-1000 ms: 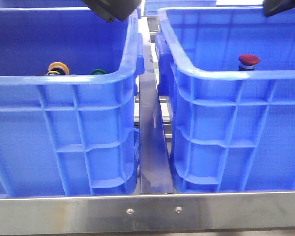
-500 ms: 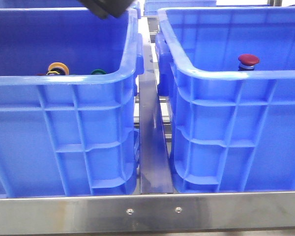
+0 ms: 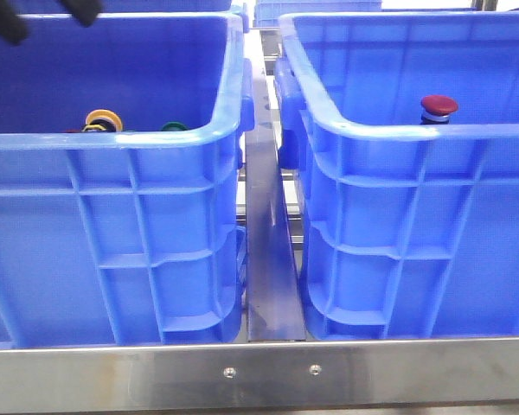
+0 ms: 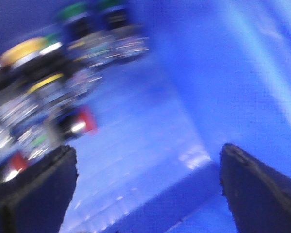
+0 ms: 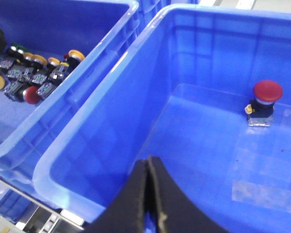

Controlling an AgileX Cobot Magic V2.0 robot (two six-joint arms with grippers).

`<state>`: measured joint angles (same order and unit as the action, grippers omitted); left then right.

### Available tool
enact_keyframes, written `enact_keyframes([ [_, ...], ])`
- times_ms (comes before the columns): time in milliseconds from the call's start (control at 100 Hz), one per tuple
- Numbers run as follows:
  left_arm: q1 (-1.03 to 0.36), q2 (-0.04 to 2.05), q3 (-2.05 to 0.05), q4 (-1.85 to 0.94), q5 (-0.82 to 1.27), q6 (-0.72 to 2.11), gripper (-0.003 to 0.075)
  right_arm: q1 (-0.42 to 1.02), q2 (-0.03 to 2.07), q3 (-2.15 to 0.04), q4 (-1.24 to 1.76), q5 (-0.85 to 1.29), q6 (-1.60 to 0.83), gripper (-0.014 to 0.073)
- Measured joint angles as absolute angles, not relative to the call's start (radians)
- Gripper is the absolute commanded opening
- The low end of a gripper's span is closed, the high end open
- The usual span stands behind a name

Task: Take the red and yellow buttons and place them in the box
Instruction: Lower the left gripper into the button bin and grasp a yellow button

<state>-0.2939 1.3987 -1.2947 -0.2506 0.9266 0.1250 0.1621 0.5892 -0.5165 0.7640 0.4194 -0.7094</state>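
Shifted leftward, the left gripper (image 4: 148, 187) gapes; right fingers (image 5: 157, 204) pressed together; one red button (image 3: 438, 108) in right box (image 3: 415, 130).

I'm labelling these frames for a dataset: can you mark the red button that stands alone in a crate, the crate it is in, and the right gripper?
red button (image 5: 267, 91): right wrist view, on its domed cap.
right crate (image 3: 415, 134): front view, on its near rim.
right gripper (image 5: 148, 194): right wrist view, on the seam between the closed fingers.
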Motion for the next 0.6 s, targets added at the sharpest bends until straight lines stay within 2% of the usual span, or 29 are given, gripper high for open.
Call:
enact_keyframes([
  [240, -0.271, 1.503, -1.323, -0.171, 0.992, -0.033, 0.0564, 0.162, 0.589, -0.516, 0.763, 0.423, -0.709, -0.0002],
  [600, -0.271, 1.764, -1.551, -0.112, 1.060, -0.072, 0.0564, 0.162, 0.589, -0.516, 0.762, 0.423, -0.709, -0.0002],
])
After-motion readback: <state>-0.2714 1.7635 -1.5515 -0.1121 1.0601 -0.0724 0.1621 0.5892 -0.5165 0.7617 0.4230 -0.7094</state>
